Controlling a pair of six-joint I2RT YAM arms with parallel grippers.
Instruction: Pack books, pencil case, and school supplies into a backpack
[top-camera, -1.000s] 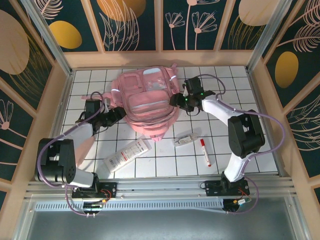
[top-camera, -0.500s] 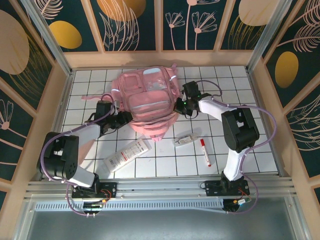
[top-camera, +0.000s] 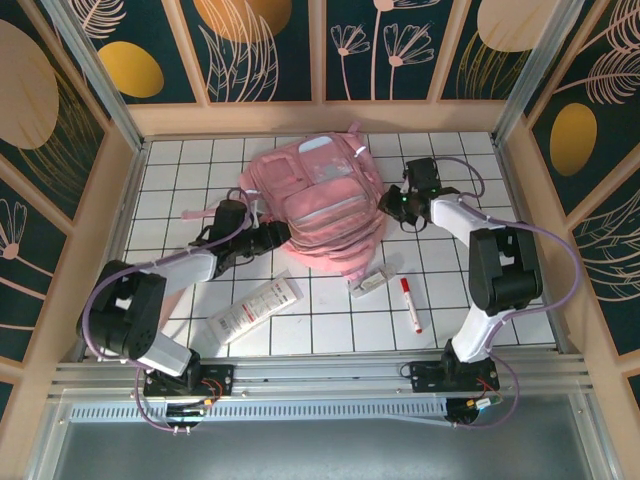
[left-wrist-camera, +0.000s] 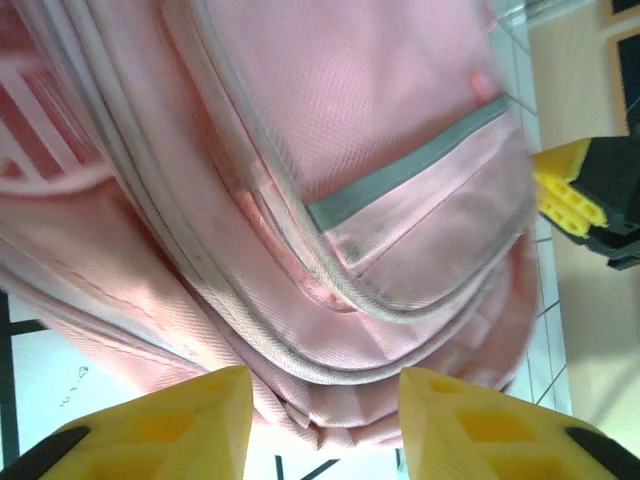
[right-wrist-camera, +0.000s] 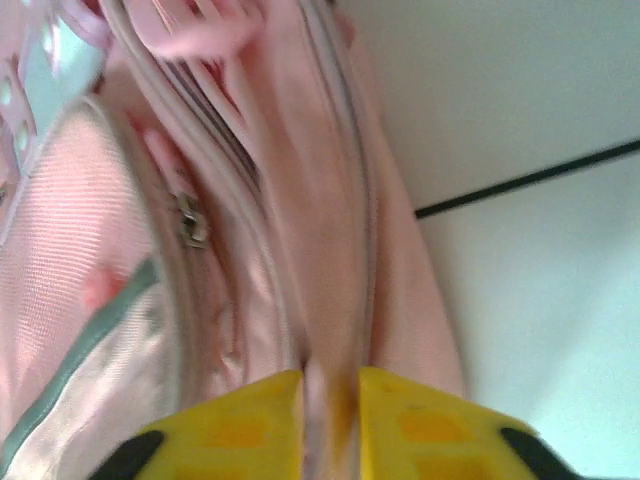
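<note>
clamped on backpack right edge with right tool; parted with left tool at its left edge; long axis far-to-near, between both arms.

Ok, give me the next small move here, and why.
Probably close the left gripper on the edge of the backpack just ahead of it. Its fingers stand apart around nothing, while the right gripper pinches a fold of pink fabric, so a second grip would steady the bag.
</note>
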